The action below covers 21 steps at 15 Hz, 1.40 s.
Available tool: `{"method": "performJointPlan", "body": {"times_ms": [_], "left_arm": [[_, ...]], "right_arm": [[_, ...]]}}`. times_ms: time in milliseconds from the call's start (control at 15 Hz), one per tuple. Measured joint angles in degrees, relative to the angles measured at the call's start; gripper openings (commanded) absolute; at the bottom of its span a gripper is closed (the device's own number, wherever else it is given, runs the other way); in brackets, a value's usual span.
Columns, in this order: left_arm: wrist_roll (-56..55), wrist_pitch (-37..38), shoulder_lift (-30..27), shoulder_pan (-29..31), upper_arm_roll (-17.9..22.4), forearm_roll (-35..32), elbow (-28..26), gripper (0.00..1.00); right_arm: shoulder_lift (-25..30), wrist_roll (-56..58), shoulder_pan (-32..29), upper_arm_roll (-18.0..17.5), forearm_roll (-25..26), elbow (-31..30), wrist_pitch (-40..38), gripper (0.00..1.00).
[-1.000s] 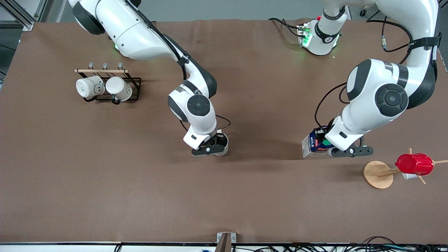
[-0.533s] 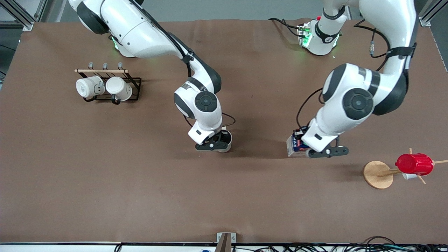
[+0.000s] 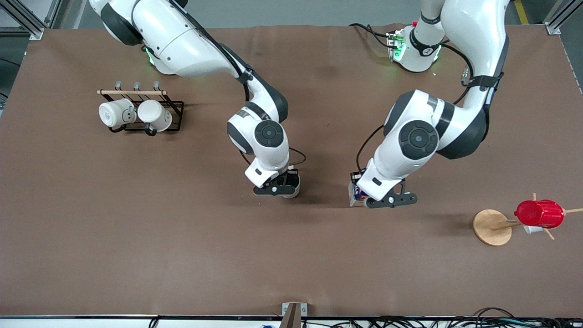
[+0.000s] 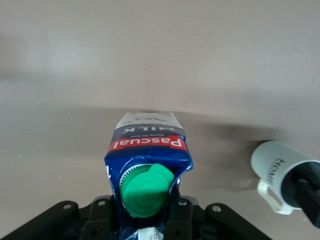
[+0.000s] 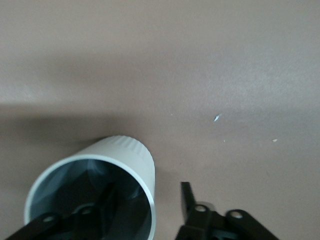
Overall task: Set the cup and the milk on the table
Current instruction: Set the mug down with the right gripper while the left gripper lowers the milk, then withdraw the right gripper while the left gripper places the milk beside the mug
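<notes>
The cup (image 3: pixel 293 184) stands upright on the brown table (image 3: pixel 182 255) near its middle. In the right wrist view the cup (image 5: pixel 127 155) shows its grey inside. My right gripper (image 3: pixel 284 187) is open astride its wall (image 5: pixel 147 200), one finger inside and one finger (image 5: pixel 187 200) outside, with a gap to the wall. My left gripper (image 3: pixel 363 196) is shut on the top of the blue-and-white milk (image 3: pixel 354 193), beside the cup toward the left arm's end. In the left wrist view the milk (image 4: pixel 147 145) hangs upright between the fingers (image 4: pixel 182 220), low over the table; the cup (image 4: pixel 280 165) shows nearby.
A black wire rack (image 3: pixel 175 111) with two white mugs stands toward the right arm's end. A wooden stand (image 3: pixel 491 227) with a red cup (image 3: pixel 539 213) on a peg stands toward the left arm's end, nearer the front camera.
My left gripper has carried the milk toward the cup and the table's middle. My right gripper shifted slightly at the cup, then stayed there.
</notes>
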<state>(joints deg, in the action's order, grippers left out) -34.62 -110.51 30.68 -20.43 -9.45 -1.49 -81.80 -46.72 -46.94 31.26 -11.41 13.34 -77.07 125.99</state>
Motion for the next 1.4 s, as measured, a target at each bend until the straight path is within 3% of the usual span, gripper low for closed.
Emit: {"method": "performJointPlan", "body": {"times_ms": [133,333,600,867,1000,1067,1133,1200,1400], "left_arm": [[-3.2,-1.6,1.4,-2.2,0.0,0.0,1.2,0.26],[-6.6,-4.4,3.3,-5.3,0.0,0.0,1.7,0.24],[-10.1,-6.3,5.5,-8.6,-0.1,0.0,2.1,0.24],[-11.8,-6.3,5.9,-10.6,-0.1,0.0,2.2,0.27],[-12.6,-6.3,6.1,-11.0,-0.1,0.0,2.2,0.36],[-12.7,-6.4,6.2,-11.1,-0.1,0.0,2.2,0.47],[-12.7,-6.5,6.4,-11.1,-0.1,0.0,2.2,0.85],[-12.7,-6.5,6.4,-11.1,-0.1,0.0,2.3,1.00],[-12.7,-7.0,6.4,-10.9,0.1,0.0,2.7,1.00]], "right_arm": [[2.1,-0.7,-0.8,0.1,0.0,0.8,-1.1,1.00],[10.4,-2.3,-4.5,0.3,0.0,2.2,-11.7,1.00],[24.0,-1.5,-14.0,0.4,0.0,2.4,-26.9,1.00],[31.7,6.8,-24.0,0.5,-2.8,2.0,-34.6,1.00],[34.4,14.8,-30.2,1.2,-5.3,1.9,-37.2,1.00],[35.6,19.4,-32.1,2.7,-5.9,1.8,-38.5,1.00],[36.7,24.1,-32.7,5.6,-6.4,1.7,-39.9,1.00],[37.8,28.6,-32.6,9.0,-7.5,1.4,-41.0,1.00],[41.6,38.9,-32.6,17.8,-11.4,-1.1,-42.4,1.00]]}}
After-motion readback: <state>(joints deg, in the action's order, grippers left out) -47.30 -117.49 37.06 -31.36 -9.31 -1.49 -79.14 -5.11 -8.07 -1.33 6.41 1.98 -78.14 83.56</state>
